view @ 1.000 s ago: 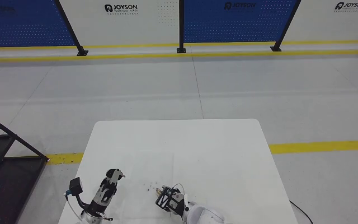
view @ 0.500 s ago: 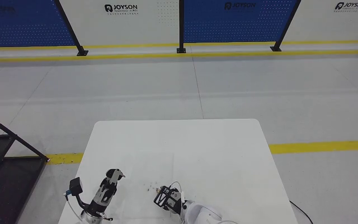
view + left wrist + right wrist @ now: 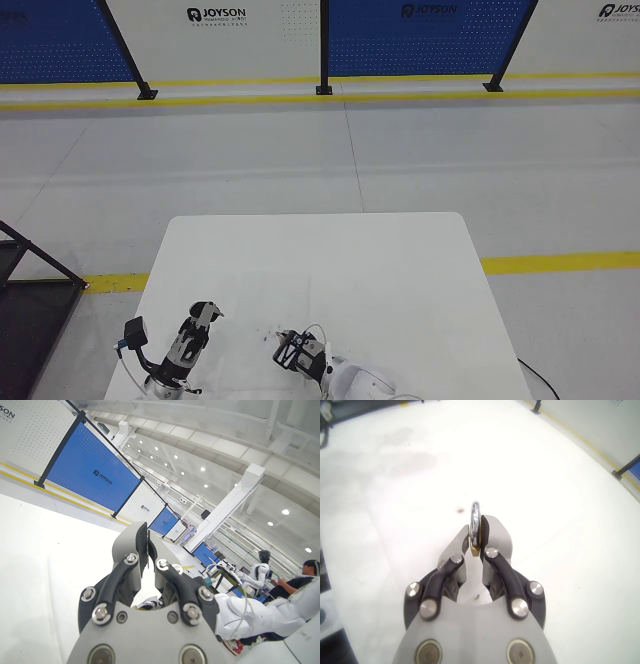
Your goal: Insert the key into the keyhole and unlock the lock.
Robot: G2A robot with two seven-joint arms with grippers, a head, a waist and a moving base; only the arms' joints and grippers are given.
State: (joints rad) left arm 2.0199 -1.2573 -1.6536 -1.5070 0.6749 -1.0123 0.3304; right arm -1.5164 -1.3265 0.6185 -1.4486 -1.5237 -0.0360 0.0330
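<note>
Right end effector clamped on lock: brass body between fingers, silver shackle past tips, just above white surface. Left end effector pinched narrow on thin key, tilted upward, apart from lock.

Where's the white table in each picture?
Top view: the table fills the lower middle of the picture.
Left wrist view: it is the bright white surface beyond the left hand, which pinches the key.
Right wrist view: it is the white surface below the right hand, which grips the lock.
Shared landmark: the yellow floor line along the blue fence panels.
</note>
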